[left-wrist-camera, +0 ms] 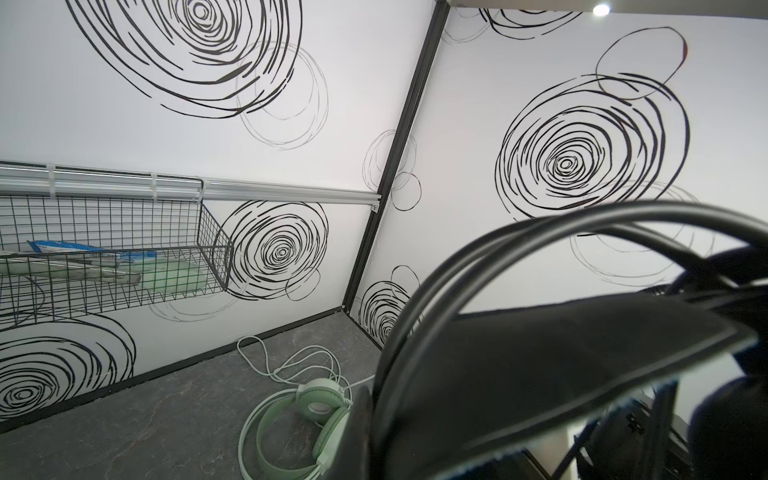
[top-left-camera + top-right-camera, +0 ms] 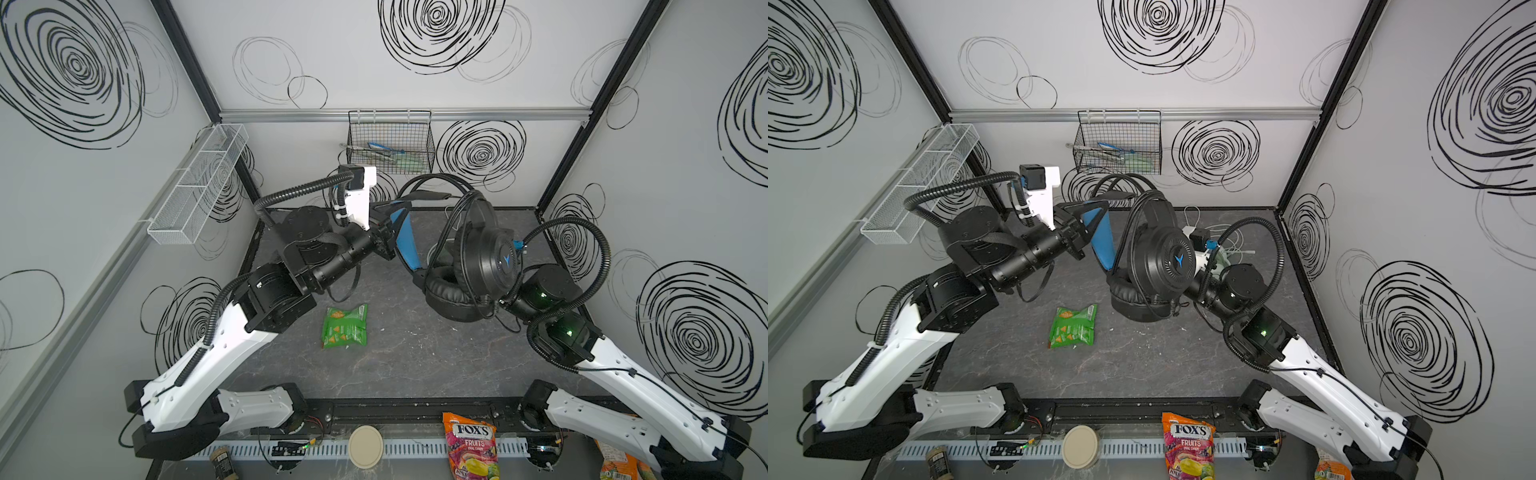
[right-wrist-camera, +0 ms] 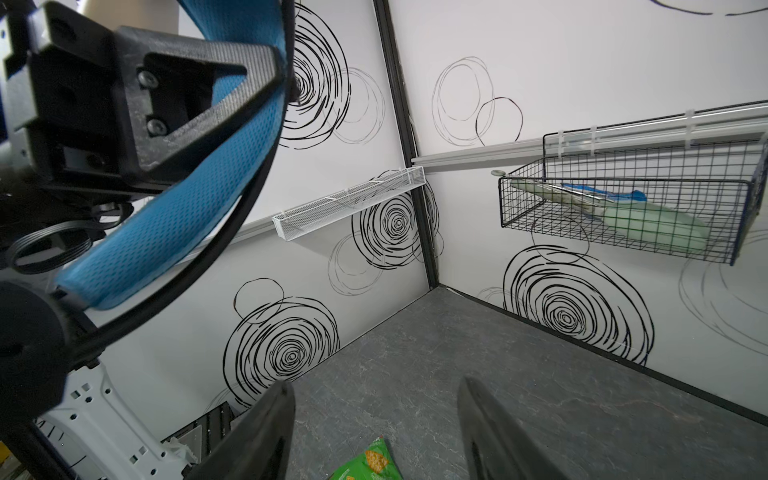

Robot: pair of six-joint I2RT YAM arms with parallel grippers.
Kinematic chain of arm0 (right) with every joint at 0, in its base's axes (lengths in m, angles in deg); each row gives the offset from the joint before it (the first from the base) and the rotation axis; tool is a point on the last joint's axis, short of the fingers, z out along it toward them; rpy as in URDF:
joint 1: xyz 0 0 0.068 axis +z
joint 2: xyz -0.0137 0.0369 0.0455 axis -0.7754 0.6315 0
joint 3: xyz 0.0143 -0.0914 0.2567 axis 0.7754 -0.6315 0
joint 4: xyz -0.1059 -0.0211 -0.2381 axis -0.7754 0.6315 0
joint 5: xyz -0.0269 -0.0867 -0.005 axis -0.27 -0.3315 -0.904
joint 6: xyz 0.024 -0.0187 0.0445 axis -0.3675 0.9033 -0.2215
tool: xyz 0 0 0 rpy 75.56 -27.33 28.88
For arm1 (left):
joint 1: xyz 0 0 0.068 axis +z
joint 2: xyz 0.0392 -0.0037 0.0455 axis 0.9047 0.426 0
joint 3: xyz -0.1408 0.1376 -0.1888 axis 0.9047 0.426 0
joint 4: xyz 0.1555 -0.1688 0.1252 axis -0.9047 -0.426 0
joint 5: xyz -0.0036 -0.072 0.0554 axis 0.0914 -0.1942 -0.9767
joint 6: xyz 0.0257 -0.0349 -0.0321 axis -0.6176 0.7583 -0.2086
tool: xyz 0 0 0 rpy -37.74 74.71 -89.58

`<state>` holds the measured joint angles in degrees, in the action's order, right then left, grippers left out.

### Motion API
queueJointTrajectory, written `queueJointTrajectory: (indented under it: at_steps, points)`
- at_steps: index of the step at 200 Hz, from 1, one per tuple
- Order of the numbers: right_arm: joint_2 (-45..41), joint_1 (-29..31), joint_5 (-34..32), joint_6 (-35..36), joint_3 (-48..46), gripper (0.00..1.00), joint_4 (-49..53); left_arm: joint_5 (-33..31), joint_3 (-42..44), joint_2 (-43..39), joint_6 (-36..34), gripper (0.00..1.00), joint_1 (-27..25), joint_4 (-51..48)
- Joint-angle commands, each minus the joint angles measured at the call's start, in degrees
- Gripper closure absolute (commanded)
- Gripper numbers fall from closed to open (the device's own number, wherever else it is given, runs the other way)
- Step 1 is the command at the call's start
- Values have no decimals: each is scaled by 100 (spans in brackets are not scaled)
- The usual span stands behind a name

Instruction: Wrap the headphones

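Our left pincer (image 2: pixel 1096 212) clamps the black headphones (image 2: pixel 1163 257) by their blue-lined headband (image 2: pixel 1105 245); our right pincer (image 3: pixel 374 386) stands spread, holding nothing, above the table (image 3: pixel 457 332).

Even, bright, diffuse light; shadows soft. A lamp (image 1: pixel 600 9) glares in the left wrist view, probably overhead. Wide-angle bending at all edges; the near headband (image 1: pixel 582 357) and right fingers (image 3: pixel 257 436) are blurred.

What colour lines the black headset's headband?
Blue mesh headband lining, clearest in the right wrist view.
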<state>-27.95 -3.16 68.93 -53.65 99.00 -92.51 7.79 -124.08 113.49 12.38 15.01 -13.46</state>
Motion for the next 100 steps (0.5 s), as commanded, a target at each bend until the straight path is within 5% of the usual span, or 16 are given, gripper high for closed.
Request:
queueJointTrajectory:
  at_steps: [1,56,100]
  points:
    - [-112,31,-84,-160,-69,33,240,-272,-68,-103,197,100,-31,930]
    - [-211,31,-161,-193,-75,46,321,-312,315,-232,278,100,-41,1003]
    - [-339,48,-124,-113,-124,44,618,-339,261,-236,252,100,-48,978]
